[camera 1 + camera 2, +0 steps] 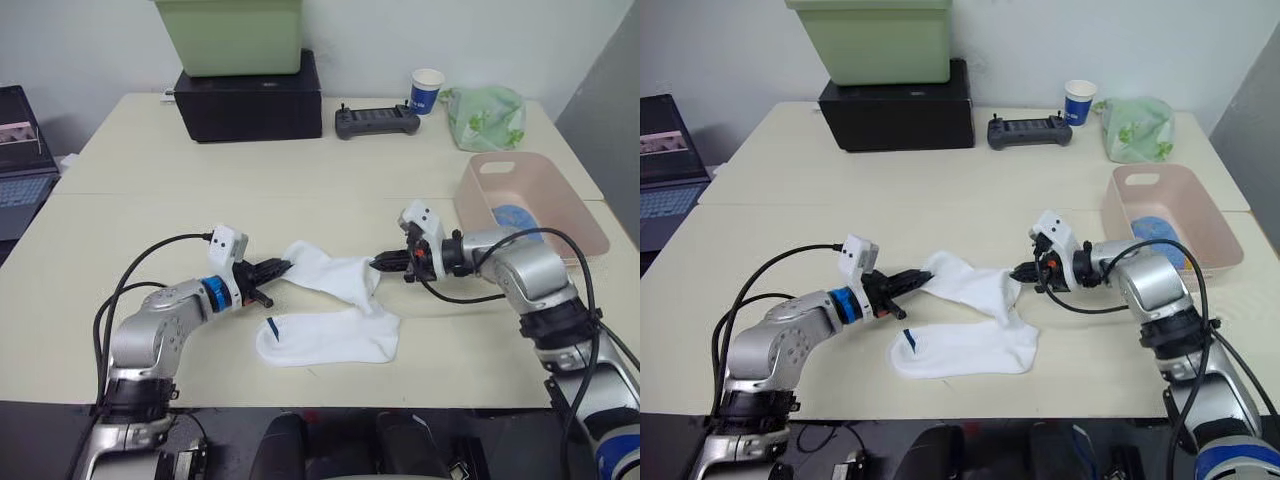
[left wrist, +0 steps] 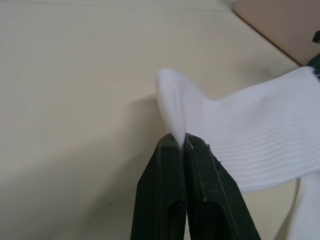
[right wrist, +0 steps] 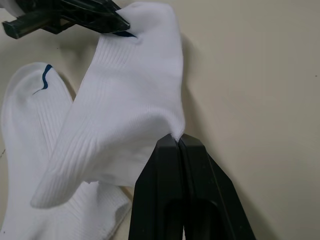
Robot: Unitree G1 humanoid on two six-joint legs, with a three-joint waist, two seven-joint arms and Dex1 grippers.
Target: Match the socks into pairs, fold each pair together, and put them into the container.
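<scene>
Both hands stretch one white ribbed sock (image 1: 330, 272) just above the second white sock with a dark mark (image 1: 330, 338) flat on the bench (image 1: 150, 200), probably to lay it on top as a pair. The left hand (image 1: 283, 268) pinches one end, the right hand (image 1: 380, 263) the other, arms low and pointing inward. The pale pink plastic tub (image 1: 570, 215) waits beyond the right hand.

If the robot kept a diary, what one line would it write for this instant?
step: pairing white socks | left gripper: shut on upper white sock | right gripper: shut on it too | second white sock: flat on table | pink container: holds something blue
</scene>
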